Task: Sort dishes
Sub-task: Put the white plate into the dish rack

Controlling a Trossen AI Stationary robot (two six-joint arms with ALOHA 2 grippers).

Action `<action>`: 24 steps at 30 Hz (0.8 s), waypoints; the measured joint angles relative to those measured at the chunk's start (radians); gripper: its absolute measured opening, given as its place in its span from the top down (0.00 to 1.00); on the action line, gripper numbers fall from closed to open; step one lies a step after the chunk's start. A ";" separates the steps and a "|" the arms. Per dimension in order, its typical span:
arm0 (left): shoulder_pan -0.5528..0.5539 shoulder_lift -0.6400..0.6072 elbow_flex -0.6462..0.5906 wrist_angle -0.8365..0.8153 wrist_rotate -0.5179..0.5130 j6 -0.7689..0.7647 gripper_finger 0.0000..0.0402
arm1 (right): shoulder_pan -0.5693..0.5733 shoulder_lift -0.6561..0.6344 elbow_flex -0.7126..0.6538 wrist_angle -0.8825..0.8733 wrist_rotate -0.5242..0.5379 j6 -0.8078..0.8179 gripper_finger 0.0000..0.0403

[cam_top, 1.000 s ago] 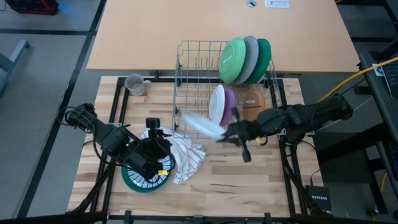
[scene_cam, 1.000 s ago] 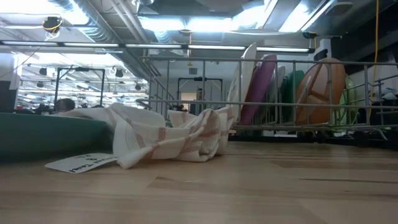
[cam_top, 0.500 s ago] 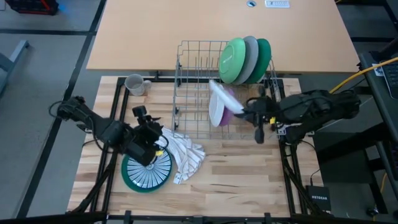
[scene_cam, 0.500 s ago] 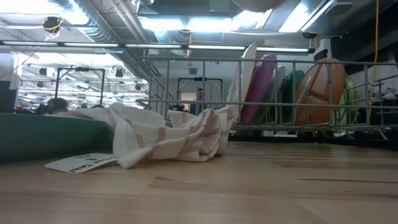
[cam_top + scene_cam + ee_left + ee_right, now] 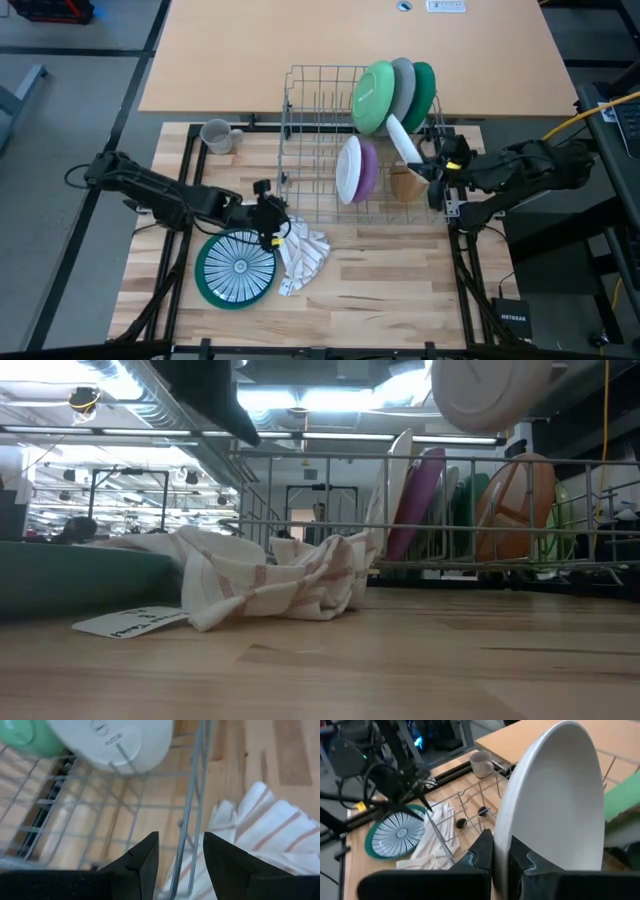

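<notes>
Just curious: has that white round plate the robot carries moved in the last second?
Yes. The white round plate moved from the grey wire rack's front edge toward its right end.

L arm: stretched low from table's left side toward centre, wrist tilted downward; left gripper fingers parted, nothing between. R arm: reaching in from right side, forearm raised; right gripper clamped on white plate rim.
</notes>
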 joint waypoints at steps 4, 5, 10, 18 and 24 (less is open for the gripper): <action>0.024 0.000 -0.069 0.142 0.046 0.037 0.64 | 0.000 -0.092 -0.163 0.186 0.033 0.000 0.95; 0.026 0.000 -0.076 0.157 0.053 0.037 0.64 | -0.001 -0.118 -0.205 0.250 0.039 -0.017 0.95; 0.026 0.000 -0.109 0.208 0.061 0.041 0.64 | -0.001 -0.233 -0.414 0.497 0.044 -0.041 0.96; 0.023 0.000 -0.109 0.246 0.076 0.053 0.64 | -0.001 -0.329 -0.674 0.799 0.102 -0.013 0.96; 0.023 0.000 -0.109 0.244 0.076 0.061 0.64 | -0.001 -0.331 -0.751 0.870 0.155 0.009 0.96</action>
